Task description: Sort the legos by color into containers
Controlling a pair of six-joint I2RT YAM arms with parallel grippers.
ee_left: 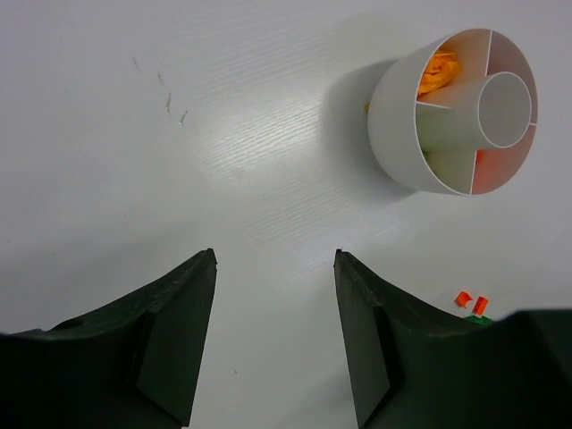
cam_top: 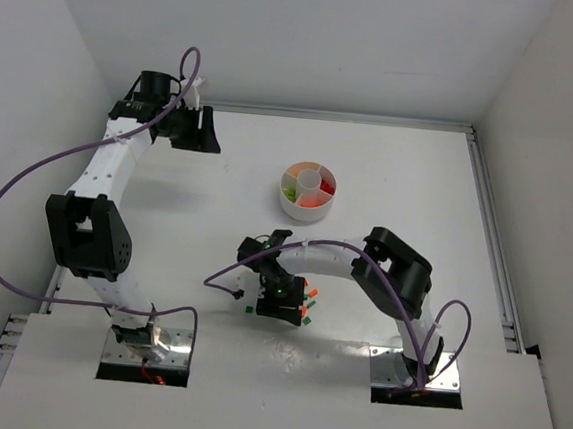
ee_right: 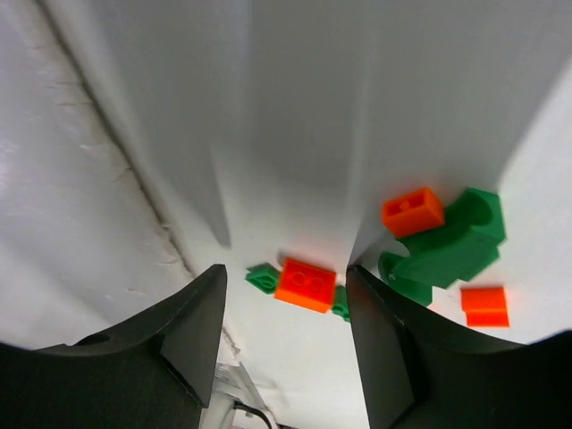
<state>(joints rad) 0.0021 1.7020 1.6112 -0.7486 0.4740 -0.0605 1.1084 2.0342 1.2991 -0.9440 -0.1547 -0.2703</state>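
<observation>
Top view: the white dish (cam_top: 307, 212), divided into wedges around a round hub (cam_top: 309, 181), stands on the table (cam_top: 410, 175) at about 1 o'clock from the right gripper (cam_top: 280, 309) and well apart from it. The left gripper (cam_top: 206, 129) is far off at 10 o'clock from the dish. Loose bricks (cam_top: 307, 303), orange and green, lie on the table just beside the right gripper at its 3 o'clock. Left wrist view: the left jaws stand partly open with only bare table between them, holding nothing. The dish is at 2 o'clock, with orange bricks in its 11 o'clock wedge and red ones in its 5 o'clock wedge. Right wrist view: the right jaws are apart and low over the table. An orange brick (ee_right: 306, 284) lies between the fingertips, nearer the finger at 3 o'clock, and appears ungripped. Small green pieces (ee_right: 262, 278) touch its sides. Outside the jaws at 2 o'clock lie another orange brick, a larger green piece (ee_right: 447, 248) and a third orange brick.
</observation>
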